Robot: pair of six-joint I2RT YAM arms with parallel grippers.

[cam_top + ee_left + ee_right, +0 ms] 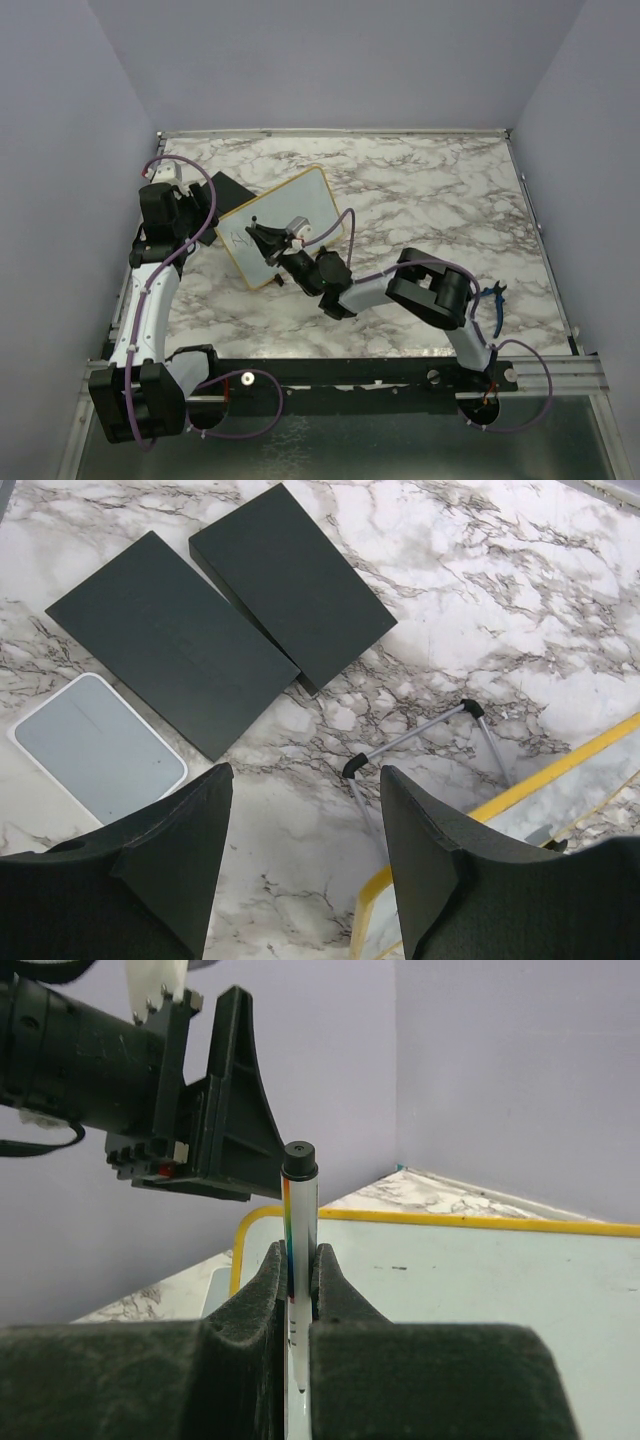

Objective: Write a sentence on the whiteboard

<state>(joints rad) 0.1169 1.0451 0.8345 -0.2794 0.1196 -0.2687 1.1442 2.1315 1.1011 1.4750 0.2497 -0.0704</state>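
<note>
The right gripper (pixel 298 1290) is pinching a marker pen (pixel 298 1200) upright. The pen's tip is hidden below, so I cannot tell whether it touches the whiteboard (pixel 480 1270). The board sits askew on the table's left half, apparently on a thin wire stand (pixel 415 735). The sentence (pixel 247 238) looks barely begun, just a few dark strokes. At the board's far edge the left gripper (pixel 305 810) hangs spread, holding nothing, above two black blocks (pixel 170 640). Hard pressure could slide the unheld board or push the pen up through the pinch, and the arms are close enough to clash.
</note>
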